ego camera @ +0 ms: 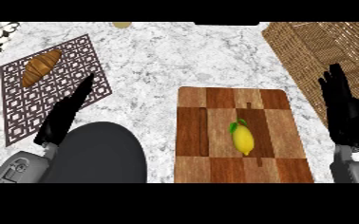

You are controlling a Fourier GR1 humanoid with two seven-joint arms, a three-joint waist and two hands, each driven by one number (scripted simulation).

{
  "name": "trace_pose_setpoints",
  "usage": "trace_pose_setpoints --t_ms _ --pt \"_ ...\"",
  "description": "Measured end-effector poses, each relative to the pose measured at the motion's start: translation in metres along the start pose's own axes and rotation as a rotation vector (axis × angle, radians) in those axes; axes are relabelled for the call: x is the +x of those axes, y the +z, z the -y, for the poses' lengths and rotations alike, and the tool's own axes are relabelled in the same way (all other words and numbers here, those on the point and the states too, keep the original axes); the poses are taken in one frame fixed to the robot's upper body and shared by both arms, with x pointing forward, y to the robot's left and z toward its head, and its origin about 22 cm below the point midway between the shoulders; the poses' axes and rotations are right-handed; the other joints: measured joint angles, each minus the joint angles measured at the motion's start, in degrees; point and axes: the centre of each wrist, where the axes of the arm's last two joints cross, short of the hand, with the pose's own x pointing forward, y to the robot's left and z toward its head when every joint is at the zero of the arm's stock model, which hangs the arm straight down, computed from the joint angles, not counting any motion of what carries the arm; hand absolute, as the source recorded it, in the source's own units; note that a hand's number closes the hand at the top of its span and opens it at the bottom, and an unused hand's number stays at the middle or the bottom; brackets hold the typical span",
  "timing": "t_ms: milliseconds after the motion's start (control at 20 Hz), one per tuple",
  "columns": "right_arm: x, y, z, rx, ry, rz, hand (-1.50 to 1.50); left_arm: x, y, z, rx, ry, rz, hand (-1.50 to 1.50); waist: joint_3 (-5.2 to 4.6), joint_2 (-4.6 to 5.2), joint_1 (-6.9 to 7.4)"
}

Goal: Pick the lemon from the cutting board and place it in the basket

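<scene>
A yellow lemon (242,138) with a small green leaf lies on the checkered wooden cutting board (210,166), near the board's middle. The woven wicker basket (308,52) sits at the far right, beyond the board. My right hand (340,105) stands at the right edge, fingers straight and up, between the board and the basket, and it is apart from the lemon. At the left, my left hand (64,116) is open over the patterned mat with its fingers pointing up and away.
A croissant (40,66) lies on a dark lattice mat (28,104) at the left. A round dark grey object (98,154) sits at the lower left beside the board. A small pale round thing (122,24) shows at the counter's far edge.
</scene>
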Motion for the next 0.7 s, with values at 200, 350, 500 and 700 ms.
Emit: trace_pose_setpoints --t_ms 200,350,500,700 --pt "0.032 -0.019 -0.021 0.205 -0.075 0.137 1.50 0.008 -0.007 -0.005 0.030 0.065 0.028 0.00 1.65 0.47 2.35" --pt "0.073 -0.032 -0.044 0.453 -0.090 0.326 1.50 0.017 -0.012 -0.008 0.056 0.122 0.047 0.00 2.06 0.61 5.53" --pt "0.100 -0.024 -0.071 0.755 0.041 0.523 -1.50 0.019 -0.015 -0.005 0.058 0.180 0.035 0.00 2.19 0.74 6.61" --pt "0.090 0.010 -0.114 0.982 0.110 0.694 -1.50 0.018 -0.016 -0.016 0.096 0.241 0.004 0.00 2.38 0.57 4.67"
